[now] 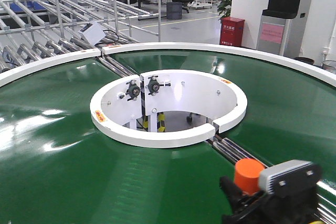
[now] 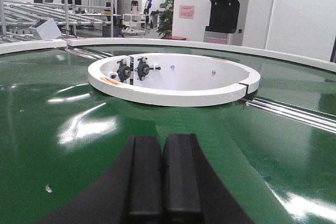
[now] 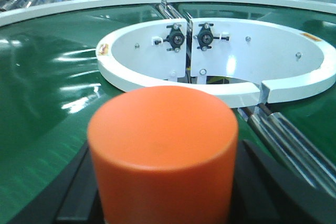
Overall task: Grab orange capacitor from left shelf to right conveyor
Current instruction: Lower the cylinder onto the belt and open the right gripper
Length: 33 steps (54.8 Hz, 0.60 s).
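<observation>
left pincer (image 2: 163,177): fingers pressed together | right pincer (image 3: 163,192): clamped on orange capacitor (image 3: 163,150)

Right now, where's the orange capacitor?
The orange capacitor is held upright in the right gripper, low right in the front view, over the green conveyor beside the steel rollers.
</observation>
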### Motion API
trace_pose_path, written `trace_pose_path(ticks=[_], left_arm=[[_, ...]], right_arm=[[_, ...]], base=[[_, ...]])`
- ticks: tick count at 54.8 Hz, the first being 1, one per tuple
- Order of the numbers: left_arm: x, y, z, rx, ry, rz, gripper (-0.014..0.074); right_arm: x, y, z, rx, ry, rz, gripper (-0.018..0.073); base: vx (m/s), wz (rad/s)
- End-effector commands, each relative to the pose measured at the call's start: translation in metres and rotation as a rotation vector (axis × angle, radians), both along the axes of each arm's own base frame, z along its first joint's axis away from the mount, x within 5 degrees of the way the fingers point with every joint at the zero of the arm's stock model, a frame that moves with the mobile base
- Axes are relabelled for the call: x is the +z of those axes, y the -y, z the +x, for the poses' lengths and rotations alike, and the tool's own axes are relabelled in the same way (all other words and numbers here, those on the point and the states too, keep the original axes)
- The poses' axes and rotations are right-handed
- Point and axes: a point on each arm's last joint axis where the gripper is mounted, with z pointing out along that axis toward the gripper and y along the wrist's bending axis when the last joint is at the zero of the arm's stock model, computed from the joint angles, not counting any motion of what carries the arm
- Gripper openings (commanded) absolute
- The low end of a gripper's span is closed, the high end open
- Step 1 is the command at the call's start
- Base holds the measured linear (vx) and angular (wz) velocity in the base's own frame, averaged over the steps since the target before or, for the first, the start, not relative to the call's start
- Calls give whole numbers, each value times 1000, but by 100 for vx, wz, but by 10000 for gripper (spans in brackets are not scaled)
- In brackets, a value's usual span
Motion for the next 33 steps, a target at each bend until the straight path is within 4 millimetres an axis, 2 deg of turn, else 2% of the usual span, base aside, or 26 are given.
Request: trace_pose_path(ticks=[1, 9, 20, 27, 33], left_arm=[[18, -1, -3, -5, 110, -37, -6], [18, -1, -3, -5, 110, -37, -6], [18, -1, -3, -5, 110, -37, -6], [18, -1, -3, -5, 110, -37, -6], [18, -1, -3, -5, 110, -37, -6]], right_arm=[[5, -7, 16, -1, 197, 60, -6], [-36, -14, 35, -4, 113, 38, -6], [-73, -17, 42, -5, 57, 11, -4], [-87, -18, 43, -5, 20, -5, 0], [-88, -18, 43, -5, 17, -7, 17]], base=[[0, 0], [0, 0], [0, 0], [0, 0], [0, 0]])
